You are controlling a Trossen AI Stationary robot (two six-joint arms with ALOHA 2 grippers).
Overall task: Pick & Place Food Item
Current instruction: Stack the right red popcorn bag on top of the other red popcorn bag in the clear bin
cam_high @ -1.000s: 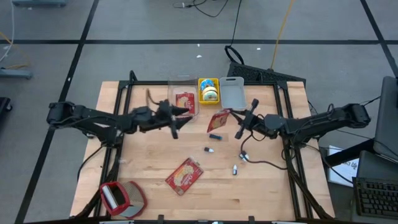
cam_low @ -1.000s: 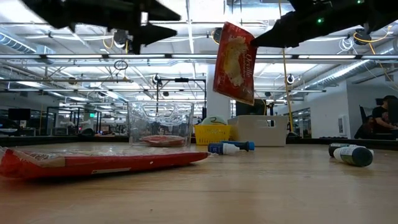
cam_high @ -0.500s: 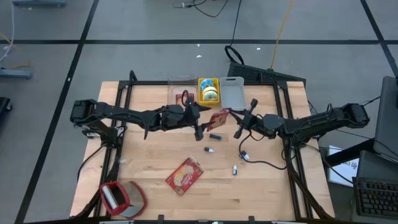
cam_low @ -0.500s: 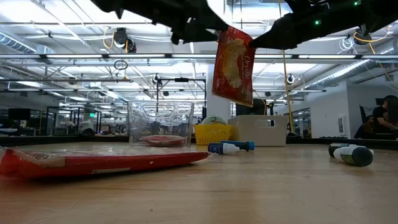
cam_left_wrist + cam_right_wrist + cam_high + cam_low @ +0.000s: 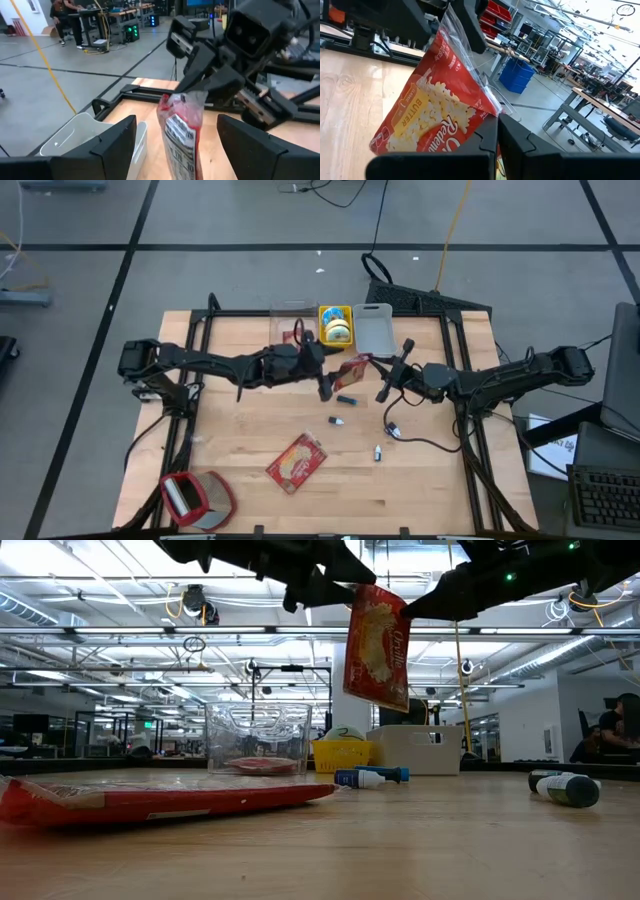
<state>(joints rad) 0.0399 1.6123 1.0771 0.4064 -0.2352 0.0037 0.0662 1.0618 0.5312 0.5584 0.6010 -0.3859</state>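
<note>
We see a clear bin (image 5: 257,738) at the table's far edge holding a red packet, a yellow basket (image 5: 335,323) with round tubs, and a grey tub (image 5: 373,330), empty. Our right gripper (image 5: 382,376) pinches the popcorn bag (image 5: 376,644) aloft; our left gripper (image 5: 175,145) straddles it, fingers apart.
</note>
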